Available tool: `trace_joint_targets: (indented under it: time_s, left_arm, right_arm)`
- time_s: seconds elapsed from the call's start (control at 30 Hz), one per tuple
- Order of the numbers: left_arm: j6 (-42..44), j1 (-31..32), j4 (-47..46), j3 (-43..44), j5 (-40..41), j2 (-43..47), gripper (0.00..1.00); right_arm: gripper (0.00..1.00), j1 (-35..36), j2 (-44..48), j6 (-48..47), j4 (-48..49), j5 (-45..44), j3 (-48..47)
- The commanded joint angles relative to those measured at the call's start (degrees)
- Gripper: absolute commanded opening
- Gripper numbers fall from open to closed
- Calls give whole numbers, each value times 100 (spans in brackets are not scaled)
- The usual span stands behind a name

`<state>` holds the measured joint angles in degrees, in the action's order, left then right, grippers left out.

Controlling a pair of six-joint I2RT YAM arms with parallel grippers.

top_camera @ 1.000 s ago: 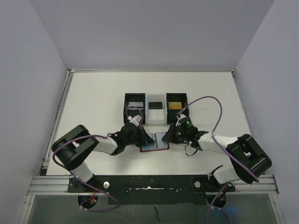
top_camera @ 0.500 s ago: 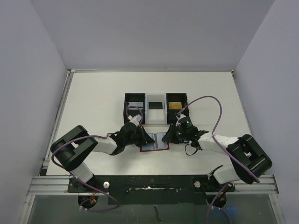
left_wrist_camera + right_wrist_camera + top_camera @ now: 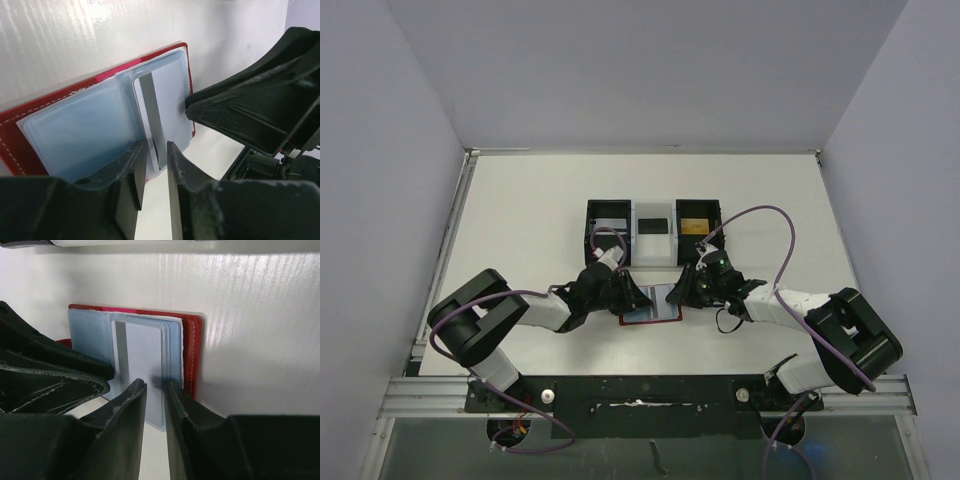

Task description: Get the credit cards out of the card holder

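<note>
The card holder [image 3: 650, 314] lies open on the table between both grippers, red outside [image 3: 30, 131] [image 3: 193, 347] with blue-grey clear sleeves. A pale grey-white credit card [image 3: 170, 92] [image 3: 142, 347] sits in one sleeve. My left gripper [image 3: 637, 298] [image 3: 156, 150] is at the holder's left side, jaws a narrow gap apart, and a sleeve edge reaches just to the tips. My right gripper [image 3: 679, 291] [image 3: 156, 385] is at the right side, also slightly open. One of its fingertips [image 3: 172, 386] touches the stacked sleeve edges. Nothing is gripped.
A three-compartment black-and-white tray [image 3: 631, 232] stands just behind the holder. It holds a pale card [image 3: 609, 222], a black card [image 3: 653, 224] and a gold card [image 3: 695, 226]. A purple cable [image 3: 775, 235] loops over the right arm.
The left arm's elbow has not moved. Both grippers and the card holder stay in place.
</note>
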<state>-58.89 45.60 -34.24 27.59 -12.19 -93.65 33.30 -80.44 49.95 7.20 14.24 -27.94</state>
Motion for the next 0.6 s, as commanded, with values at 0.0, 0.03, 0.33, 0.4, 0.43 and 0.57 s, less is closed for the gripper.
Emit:
trace_joint_targets:
  time_s: [0.0, 0.03, 0.33, 0.4, 0.43, 0.57]
  left_arm:
    - [53, -34, 30, 14, 182, 184, 25]
    - [81, -34, 121, 47, 225, 170, 26]
    - [18, -3, -234, 109, 53, -222, 14]
    - [-16, -12, -365, 86, 1, -252, 10]
    - [-17, -8, -391, 100, -28, -263, 10]
    - [-61, -35, -900, 61, -422, -385, 11]
  right_arm:
    - [24, -33, 91, -13, 39, 25, -9]
    - [24, -34, 84, -12, 38, 33, -9]
    - [23, -34, 75, -18, 59, 66, -28]
    - [22, -30, 48, -21, 125, 135, -18]
    - [22, -35, 24, -13, 158, 209, -18]
    - [22, -18, -75, -33, 271, 371, -38]
